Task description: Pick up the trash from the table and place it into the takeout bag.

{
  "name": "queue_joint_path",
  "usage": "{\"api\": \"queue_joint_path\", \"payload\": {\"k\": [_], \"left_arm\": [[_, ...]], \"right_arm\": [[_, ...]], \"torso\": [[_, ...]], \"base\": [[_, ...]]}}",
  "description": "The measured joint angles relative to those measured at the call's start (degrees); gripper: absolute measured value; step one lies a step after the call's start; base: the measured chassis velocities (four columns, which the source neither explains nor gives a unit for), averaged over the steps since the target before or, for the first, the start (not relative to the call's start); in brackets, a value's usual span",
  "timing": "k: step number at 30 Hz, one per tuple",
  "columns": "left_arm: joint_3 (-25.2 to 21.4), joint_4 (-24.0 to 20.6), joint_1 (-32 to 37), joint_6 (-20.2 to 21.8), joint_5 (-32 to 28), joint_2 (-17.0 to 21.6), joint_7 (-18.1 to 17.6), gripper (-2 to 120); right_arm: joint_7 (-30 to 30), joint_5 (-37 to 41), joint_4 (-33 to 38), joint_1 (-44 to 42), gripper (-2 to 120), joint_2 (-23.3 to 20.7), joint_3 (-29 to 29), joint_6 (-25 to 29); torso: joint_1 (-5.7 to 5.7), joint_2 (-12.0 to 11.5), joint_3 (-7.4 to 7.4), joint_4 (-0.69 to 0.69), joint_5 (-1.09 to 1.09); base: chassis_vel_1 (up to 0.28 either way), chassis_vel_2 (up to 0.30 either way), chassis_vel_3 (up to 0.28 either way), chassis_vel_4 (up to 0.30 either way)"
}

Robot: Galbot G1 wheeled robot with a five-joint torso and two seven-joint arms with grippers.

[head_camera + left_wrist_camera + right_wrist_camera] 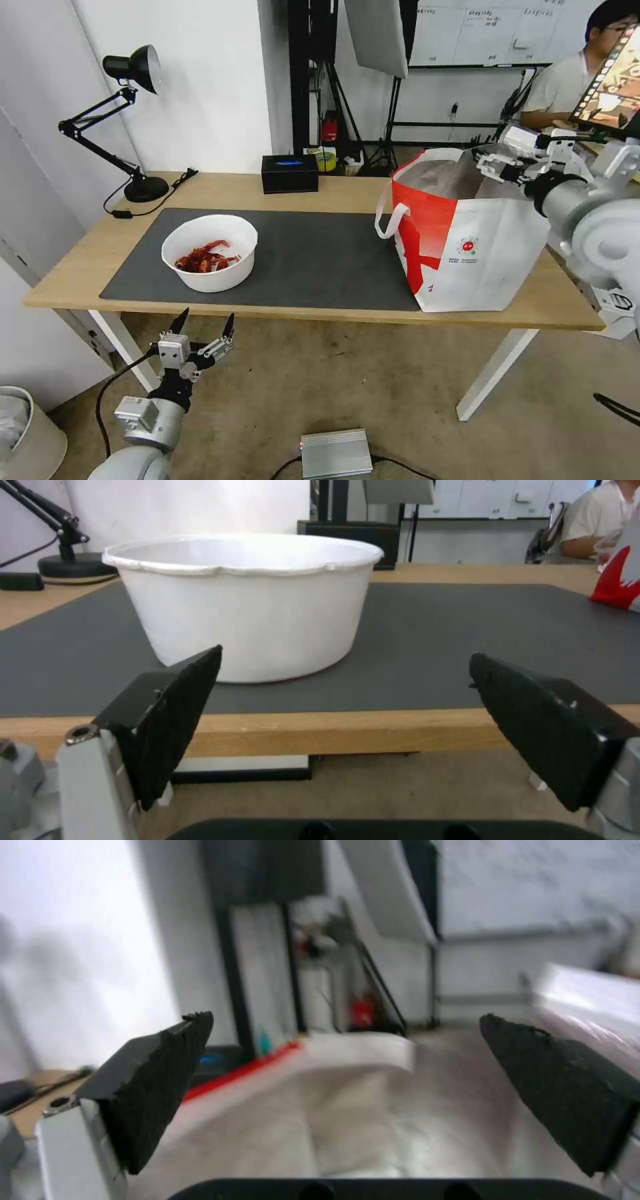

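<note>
We see one trash item left: the white round bowl of red crayfish shells [209, 252] on the dark grey mat [320, 257], well left of the white-and-red takeout bag [467, 250]. Left gripper [205, 326] waits just off the table's front edge near the bowl, jaws apart. Right gripper [490, 165] hangs over the bag mouth, jaws apart, empty. We can't make out the bag's contents.

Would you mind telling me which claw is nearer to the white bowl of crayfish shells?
Left. The left claw hovers open just off the table's front edge, facing the white bowl; the right claw is over the takeout bag.
</note>
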Motion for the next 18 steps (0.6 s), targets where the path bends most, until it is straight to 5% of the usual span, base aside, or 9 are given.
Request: {"api": "queue_joint_path", "payload": {"k": [8, 18], "left_arm": [[-0.4, -0.2, -0.1, 0.0, -0.3, 0.0, 0.0, 100], [-0.5, -0.2, -0.4, 0.1, -0.6, 0.1, 0.0, 100]], "right_arm": [[-5.8, -7.9, 2.8, -2.9, 100, 3.2, -1.7, 12.5], [-8.1, -17.8, 6.4, -10.1, 100, 7.1, -1.7, 19.1]], "torso": [[0.0, 0.0, 0.0, 0.01, -0.01], [0.0, 0.0, 0.0, 0.01, -0.01]], "base": [[0.0, 0.0, 0.0, 0.0], [0.0, 0.0, 0.0, 0.0]]}}
